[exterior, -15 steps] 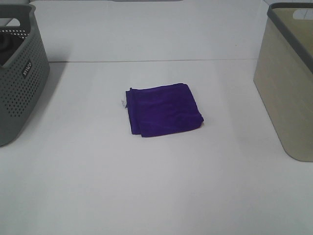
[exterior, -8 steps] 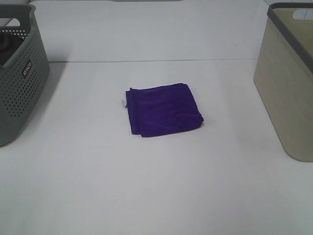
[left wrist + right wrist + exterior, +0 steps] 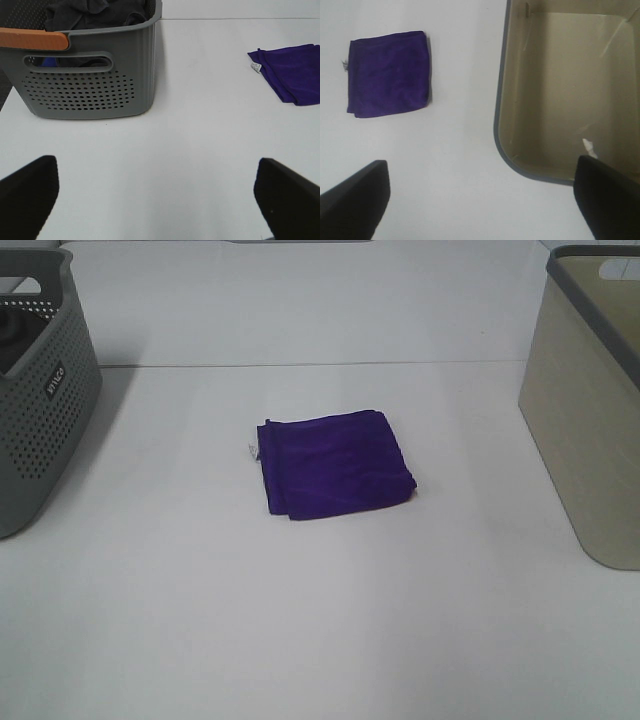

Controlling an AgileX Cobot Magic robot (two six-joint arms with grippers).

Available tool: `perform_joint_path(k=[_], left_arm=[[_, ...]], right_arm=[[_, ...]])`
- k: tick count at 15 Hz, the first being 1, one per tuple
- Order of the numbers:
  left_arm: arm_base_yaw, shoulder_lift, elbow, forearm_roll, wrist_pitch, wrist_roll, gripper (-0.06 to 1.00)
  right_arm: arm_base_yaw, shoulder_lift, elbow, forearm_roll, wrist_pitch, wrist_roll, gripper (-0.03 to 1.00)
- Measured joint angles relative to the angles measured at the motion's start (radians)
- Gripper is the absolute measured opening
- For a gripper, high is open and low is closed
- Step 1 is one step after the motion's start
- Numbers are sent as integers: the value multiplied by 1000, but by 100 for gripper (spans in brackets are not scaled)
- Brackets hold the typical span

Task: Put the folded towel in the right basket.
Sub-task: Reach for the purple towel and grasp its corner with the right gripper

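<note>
The high camera is overlooking the whole table (image 3: 320, 640); the left wrist camera is looking low, the right steeply downward; all are sharing the towel (image 3: 335, 465).

We see a purple towel (image 3: 335, 465), folded into a flat square, lying in the middle of the white table (image 3: 320, 620). The beige basket (image 3: 585, 430) with a gray rim stands upright, well apart on its right.

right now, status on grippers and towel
Left gripper and right gripper open, empty. Folded purple towel flat on white table, untouched. Nothing between it and beige plastic basket.
</note>
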Motion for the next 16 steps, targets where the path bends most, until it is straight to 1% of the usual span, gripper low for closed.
perform_joint_path(k=[2, 3, 4, 5, 7, 8, 9, 13, 16], left_arm=[[0, 0, 0, 0, 0, 0, 99], [0, 0, 0, 0, 0, 0, 99], [0, 0, 0, 0, 0, 0, 99], [0, 0, 0, 0, 0, 0, 99], [0, 0, 0, 0, 0, 0, 99], [0, 0, 0, 0, 0, 0, 99], [0, 0, 0, 0, 0, 0, 99], [0, 0, 0, 0, 0, 0, 99], [0, 0, 0, 0, 0, 0, 99]], right_arm=[[0, 96, -42, 75, 1, -17, 96], [0, 127, -55, 97, 2, -21, 96], [9, 229, -94, 143, -2, -24, 96], [24, 258, -110, 143, -7, -24, 96], [125, 404, -171, 118, -34, -24, 96], [221, 584, -251, 122, -59, -15, 96], [236, 665, -285, 133, -62, -15, 96], [237, 908, -399, 160, -70, -25, 95], [237, 1056, -530, 240, -81, -51, 94]])
